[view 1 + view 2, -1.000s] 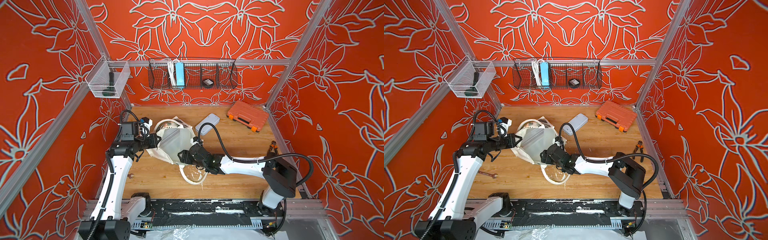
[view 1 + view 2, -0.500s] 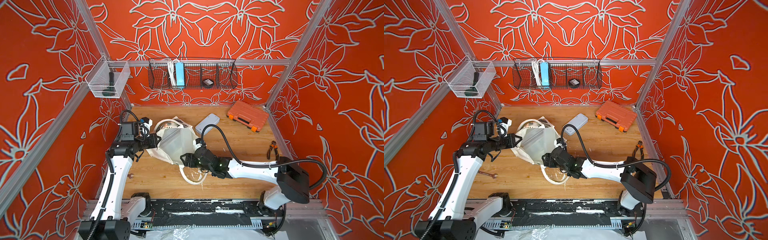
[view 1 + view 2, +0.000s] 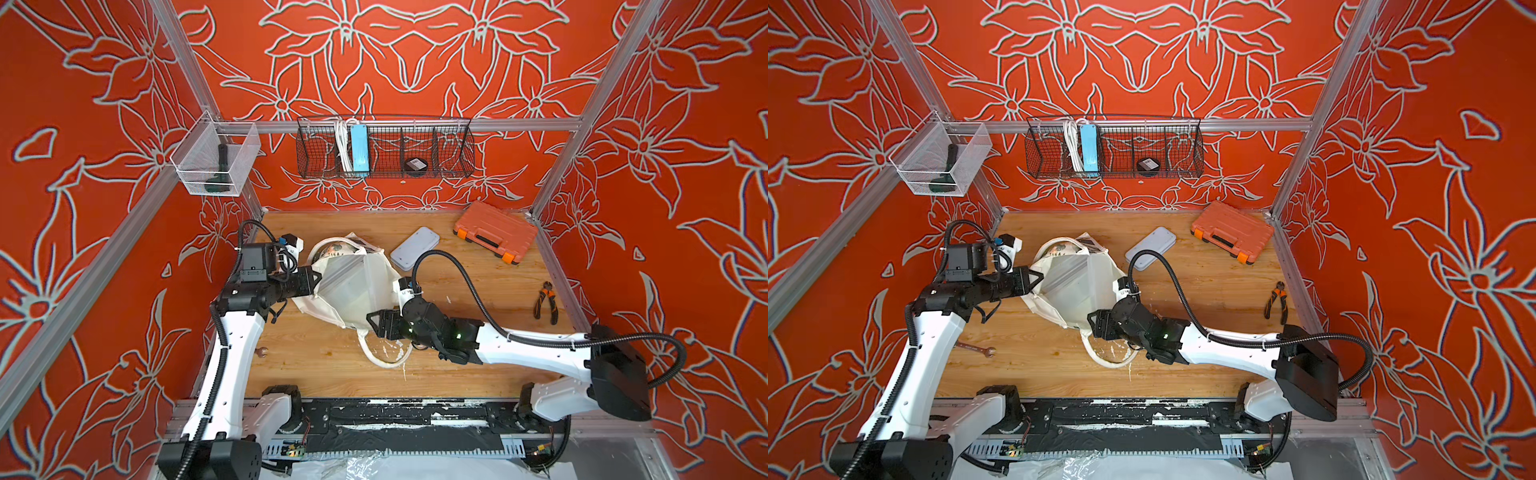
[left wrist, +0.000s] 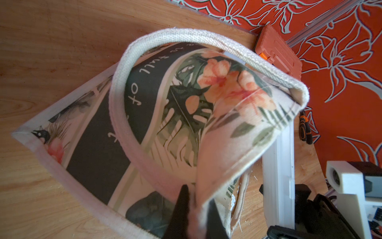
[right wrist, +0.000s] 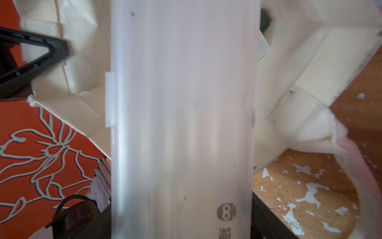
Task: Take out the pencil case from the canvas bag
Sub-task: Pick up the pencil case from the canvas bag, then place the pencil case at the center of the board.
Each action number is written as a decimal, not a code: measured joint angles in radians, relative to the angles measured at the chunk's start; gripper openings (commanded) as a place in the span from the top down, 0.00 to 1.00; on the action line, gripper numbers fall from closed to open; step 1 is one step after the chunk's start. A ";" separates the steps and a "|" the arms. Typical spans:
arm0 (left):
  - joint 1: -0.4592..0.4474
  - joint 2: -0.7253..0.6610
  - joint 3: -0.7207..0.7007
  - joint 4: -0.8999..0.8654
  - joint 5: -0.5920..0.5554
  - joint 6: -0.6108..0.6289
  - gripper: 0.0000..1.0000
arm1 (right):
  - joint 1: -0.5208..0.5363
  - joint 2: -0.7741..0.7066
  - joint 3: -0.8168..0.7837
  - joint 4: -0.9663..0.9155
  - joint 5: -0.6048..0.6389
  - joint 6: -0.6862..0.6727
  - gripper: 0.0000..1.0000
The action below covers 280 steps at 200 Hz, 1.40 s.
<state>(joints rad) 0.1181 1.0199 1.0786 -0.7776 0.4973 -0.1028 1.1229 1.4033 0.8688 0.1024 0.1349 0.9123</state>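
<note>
Clearly the right gripper (image 3: 375, 326) has its jaws set wide across the translucent pencil case (image 5: 182, 113). The case lies mostly inside the canvas bag (image 3: 384, 279), with its near end at the mouth. The left gripper (image 4: 194, 209) is pinched tight on the bag's rim cloth, propping the mouth open. To do this well, I'd draw the case straight back along its own length, with the left arm as a firm anchor. Watch the loose handle (image 3: 382, 361) lying under the right wrist — it could snag — and smooth plastic may slip in so wide a hold.
</note>
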 measured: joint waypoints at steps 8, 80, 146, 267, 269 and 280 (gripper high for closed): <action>0.000 0.000 0.000 0.001 0.000 -0.001 1.00 | 0.000 -0.014 -0.007 -0.004 0.001 -0.005 0.31; 0.002 0.000 0.000 0.006 -0.003 -0.003 1.00 | 0.003 -0.197 -0.060 -0.061 0.104 -0.039 0.31; 0.002 0.008 0.010 0.001 -0.022 0.030 1.00 | 0.002 -0.305 -0.071 -0.146 0.220 -0.054 0.30; 0.002 0.017 -0.048 0.013 -0.053 0.103 1.00 | -0.115 -0.331 -0.021 -0.386 0.303 -0.021 0.30; 0.002 0.017 -0.048 0.013 -0.052 0.103 1.00 | -0.120 -0.331 -0.020 -0.390 0.302 -0.019 0.31; 0.002 0.017 -0.051 0.013 -0.050 0.102 1.00 | -0.142 -0.331 -0.020 -0.408 0.300 -0.013 0.30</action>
<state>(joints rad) 0.1200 1.0367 1.0275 -0.7647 0.4469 -0.0006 0.9806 1.0725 0.8490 -0.3058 0.4347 0.8997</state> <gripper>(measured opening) 0.103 0.776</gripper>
